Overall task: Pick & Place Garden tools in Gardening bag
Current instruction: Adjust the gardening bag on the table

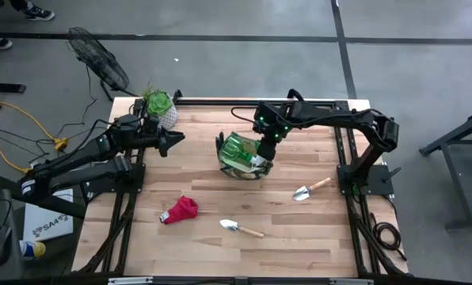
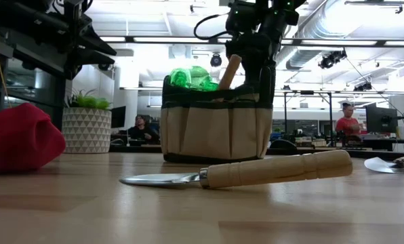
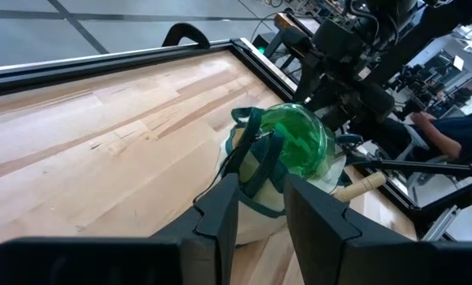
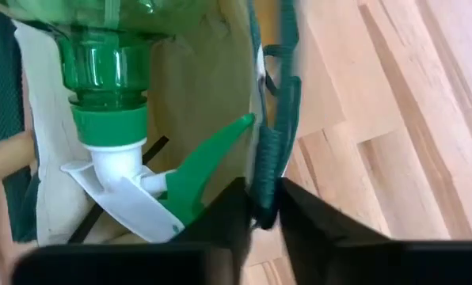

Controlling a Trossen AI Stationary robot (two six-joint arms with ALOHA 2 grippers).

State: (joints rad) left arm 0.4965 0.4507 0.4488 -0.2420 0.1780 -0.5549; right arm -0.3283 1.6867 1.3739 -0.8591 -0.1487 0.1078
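My right gripper (image 1: pixel 264 156) sits at the rim of the gardening bag (image 1: pixel 240 162), mid-table toward the back. In the right wrist view my fingers pinch the bag's dark green trim (image 4: pixel 266 162) between them: clamped on the rim.

Inside the bag: a translucent green spray bottle (image 4: pixel 101 47) with a white-and-green trigger head, and a pale wooden handle (image 2: pixel 230 71) sticking up above the rim.

My left gripper (image 1: pixel 175 140) hangs apart from the bag, on its left side, near the potted plant (image 1: pixel 160 107) at the back edge. Its fingers (image 3: pixel 220 214) stand slightly apart, holding nothing.

Still on the table: one trowel (image 1: pixel 241 229) near the front centre, a second trowel (image 1: pixel 309 190) toward the right, and the red cloth (image 1: pixel 180 210) front left. All three lie well apart from the bag.
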